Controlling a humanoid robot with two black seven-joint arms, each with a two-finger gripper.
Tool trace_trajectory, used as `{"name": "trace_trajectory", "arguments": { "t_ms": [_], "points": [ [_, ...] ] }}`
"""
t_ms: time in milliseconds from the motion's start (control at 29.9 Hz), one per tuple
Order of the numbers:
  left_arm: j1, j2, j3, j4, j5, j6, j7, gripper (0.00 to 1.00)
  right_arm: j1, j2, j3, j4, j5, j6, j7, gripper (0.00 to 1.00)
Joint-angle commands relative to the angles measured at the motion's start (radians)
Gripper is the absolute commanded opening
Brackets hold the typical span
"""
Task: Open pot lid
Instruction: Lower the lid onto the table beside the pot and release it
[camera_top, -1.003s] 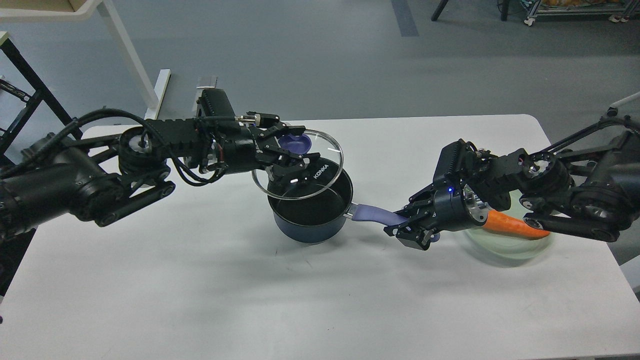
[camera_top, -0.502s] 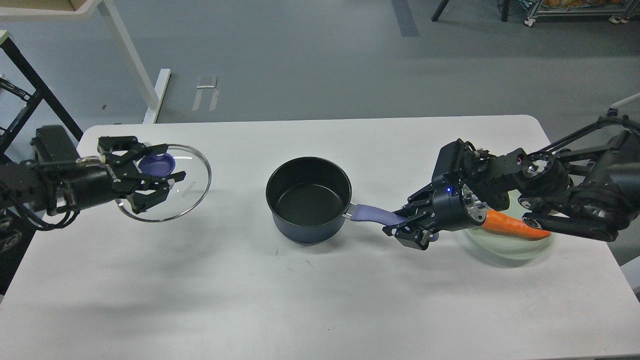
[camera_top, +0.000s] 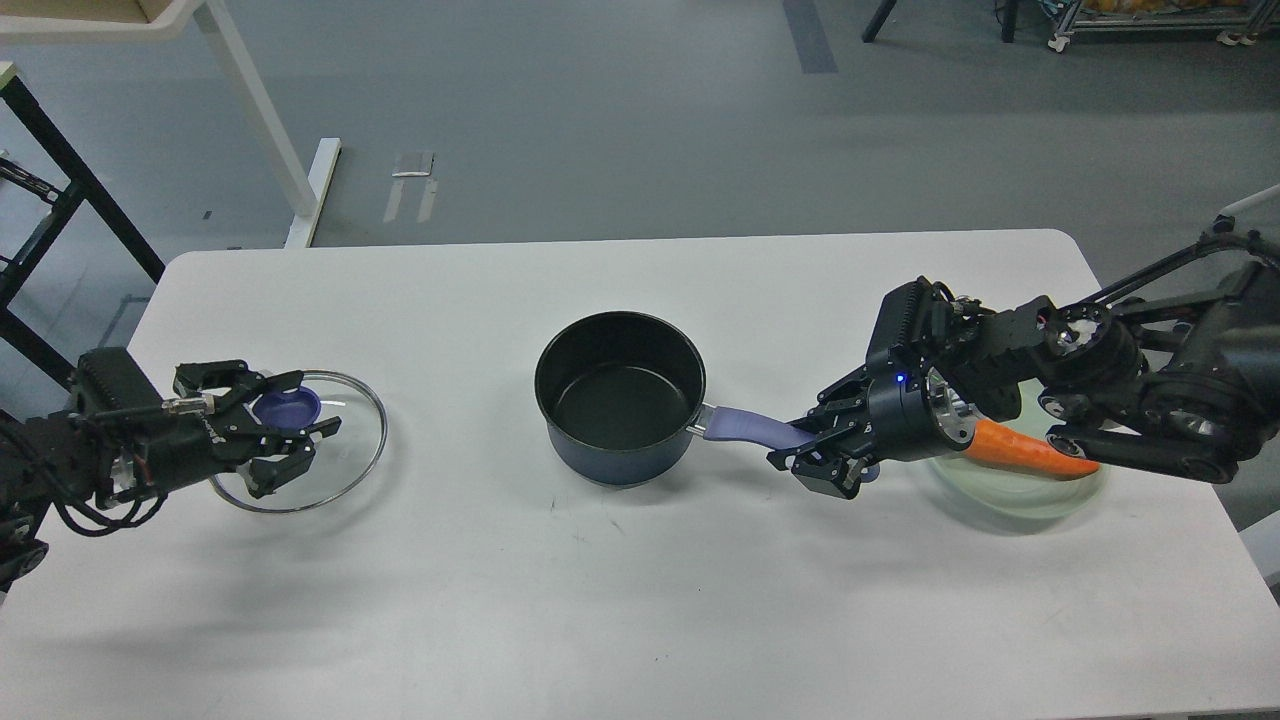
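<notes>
Grey flooring and a white worktop (camera_top: 620, 600) frame the scene. At the far left, the left hand (camera_top: 285, 440) has its fingers pinched on the blue knob (camera_top: 287, 408) of the glass lid (camera_top: 345, 470), which sits low over the worktop's left side, well apart from the pot; whether the rim already touches the surface cannot be told. Toward the middle stands the dark blue saucepan (camera_top: 620, 395), uncovered, its black interior empty. Its lilac handle (camera_top: 745, 430) runs rightward into the right hand (camera_top: 815, 462), whose fingers close around the handle's end and steady the pan. Just beyond, an orange carrot (camera_top: 1030, 452) lies on a pale green plate (camera_top: 1010, 500), partly hidden by the right arm. As I judge it, the lid is off and only needs setting down: lower it flat until the whole rim rests, then release the knob and draw straight up, so the glass neither slides nor rings.
</notes>
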Motion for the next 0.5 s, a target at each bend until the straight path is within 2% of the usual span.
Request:
{"name": "trace_trajectory", "arguments": {
  "t_ms": [0,134,301,368,468],
  "points": [
    [0.001,-0.031,0.000,0.026,0.000,-0.001,0.000,0.42,-0.001,0.001,0.000,0.000,0.001,0.000,0.000,0.30],
    [0.012,-0.032,0.000,0.028,0.000,-0.001,0.000,0.48,-0.003,0.001,0.000,0.000,0.001,0.000,0.000,0.30],
    [0.013,-0.035,0.000,0.032,-0.003,-0.001,0.000,0.70,-0.006,0.001,0.000,0.000,0.001,-0.001,0.000,0.30],
    [0.015,-0.037,0.002,0.047,-0.014,-0.001,0.000,0.72,-0.006,0.001,0.000,0.000,0.001,-0.001,0.000,0.30],
    [0.013,-0.048,0.006,0.051,-0.034,-0.001,0.000,0.80,-0.006,0.001,0.000,0.000,0.001,-0.001,0.000,0.30]
  ]
}}
